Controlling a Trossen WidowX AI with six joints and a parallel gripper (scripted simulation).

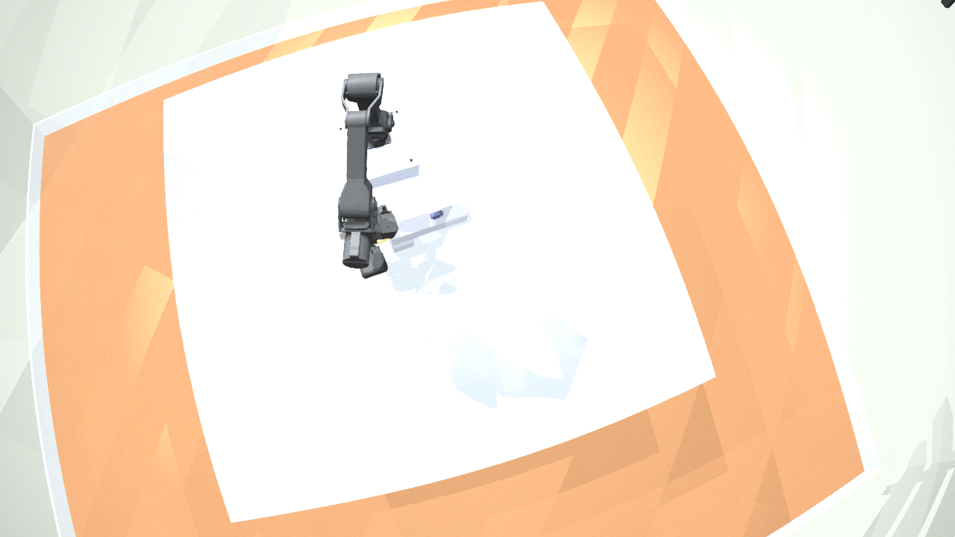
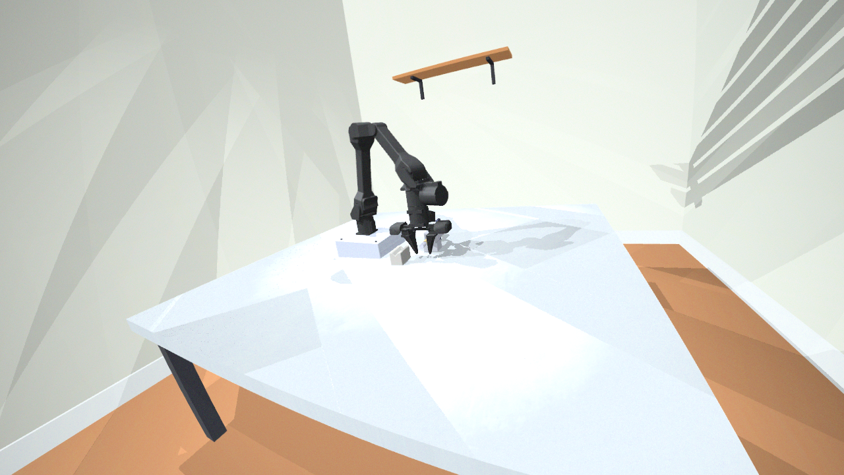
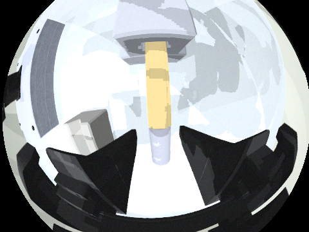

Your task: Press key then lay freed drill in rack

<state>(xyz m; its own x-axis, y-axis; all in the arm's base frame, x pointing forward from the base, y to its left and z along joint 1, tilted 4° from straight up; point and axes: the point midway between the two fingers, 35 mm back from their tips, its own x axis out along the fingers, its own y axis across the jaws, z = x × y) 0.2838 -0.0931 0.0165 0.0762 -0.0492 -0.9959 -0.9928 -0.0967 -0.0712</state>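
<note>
Aim the pincer [image 1: 375, 248] [image 2: 422, 253] [image 3: 158, 131], about half open and gripping nothing, across the drill [image 1: 382, 242] [image 2: 425, 240] [image 3: 158, 96], running 12-to-6 o'clock in wrist view, mostly toward 12.

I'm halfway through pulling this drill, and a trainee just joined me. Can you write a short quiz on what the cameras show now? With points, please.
1. True or false: the pincer [image 1: 379, 245] [image 2: 423, 253] [image 3: 158, 131] is shut on the drill [image 1: 380, 242] [image 3: 158, 96].

2. In the wrist view, which part of the drill is next to the housing [image 1: 433, 225] [image 2: 436, 241] [image 3: 154, 19]?
A) the grey round end
B) the yellow section
C) a green section

3. Fill in the blank: in the wrist view, the notched block [image 2: 399, 255] [image 3: 101, 129] is on the ____ side of the picture from the drill.

Key: 1. False; 2. B; 3. left
</note>
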